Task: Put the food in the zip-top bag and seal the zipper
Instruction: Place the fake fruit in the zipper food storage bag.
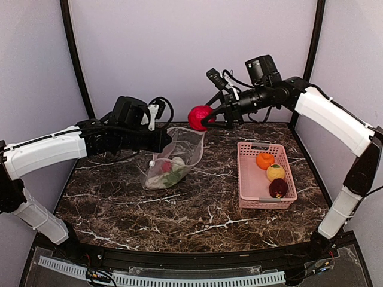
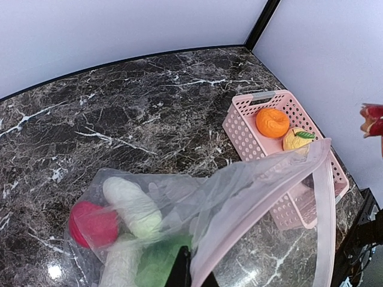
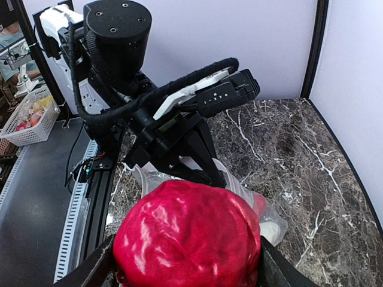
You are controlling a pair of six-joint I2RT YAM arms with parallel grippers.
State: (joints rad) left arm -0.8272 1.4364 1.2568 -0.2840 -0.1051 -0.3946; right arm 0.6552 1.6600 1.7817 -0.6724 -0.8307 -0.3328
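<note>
The clear zip-top bag [image 1: 179, 154] lies mid-table with its mouth lifted toward the right. My left gripper [image 1: 164, 141] is shut on the bag's mouth edge, beside the pale pink zipper [image 2: 326, 209]. Inside the bag are a red ball [image 2: 93, 224], a white piece [image 2: 131, 206] and a green-leafed piece [image 2: 157, 263]. My right gripper [image 1: 209, 118] is shut on a second red ball [image 1: 200, 117], held in the air just above and to the right of the bag's mouth. In the right wrist view that ball [image 3: 188, 236] fills the space between the fingers [image 3: 90, 272].
A pink lattice basket [image 1: 252, 185] stands at the right, holding an orange piece [image 1: 265, 160], a yellow piece [image 1: 275, 172] and a dark maroon piece [image 1: 278, 188]. Purple walls close in the back and both sides of the marble table [image 1: 197, 215].
</note>
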